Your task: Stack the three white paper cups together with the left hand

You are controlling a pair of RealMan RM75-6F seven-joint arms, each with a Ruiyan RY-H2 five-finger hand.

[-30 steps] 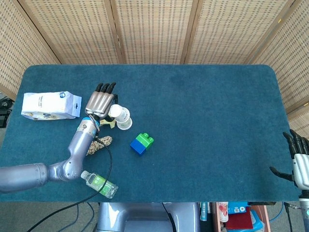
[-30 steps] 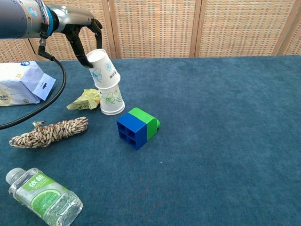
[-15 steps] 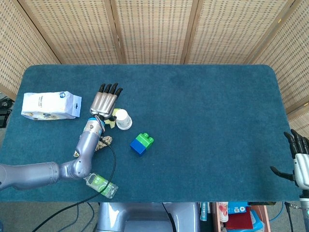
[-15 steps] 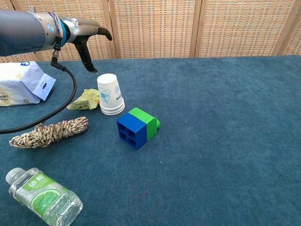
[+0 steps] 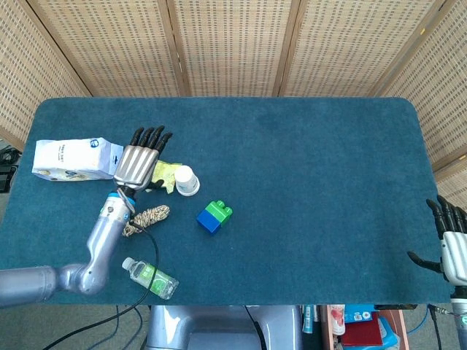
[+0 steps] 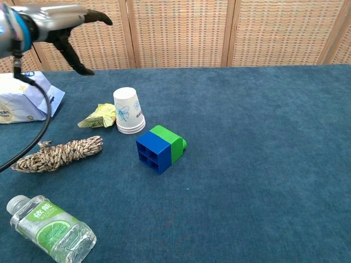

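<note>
- Nearest to the robot lies a clear bottle [image 6: 49,228] with a green label, on its side on the tabletop [image 6: 263,164].
- A little further, a coil of rope [image 6: 57,153] lies on the left, and a blue and green block [image 6: 160,147] stands just in front of the cups.
- The white paper cups [image 6: 128,111] stand upside down, nested into one stack; rims show one over another at the foot. The long axis of the stack is upright, with only a slight lean. How many cups are in it I cannot count with certainty, but no other cup stands apart on the tabletop, so I judge the stacking is done.
- A crumpled yellow-green wrapper [image 6: 98,115] lies just beside the stack, on its left.
- The left hand [image 5: 139,158] is above the tabletop, to the left of the stack and apart from it. Its fingers are stretched out and it holds nothing. From this hand the stack lies to the right and lower.
- A white packet [image 5: 76,158] lies further left, near the edge.
- The right hand [image 5: 451,244] is well apart at the right edge, empty, with fingers extended, so the left hand is much nearer to the cups.
</note>
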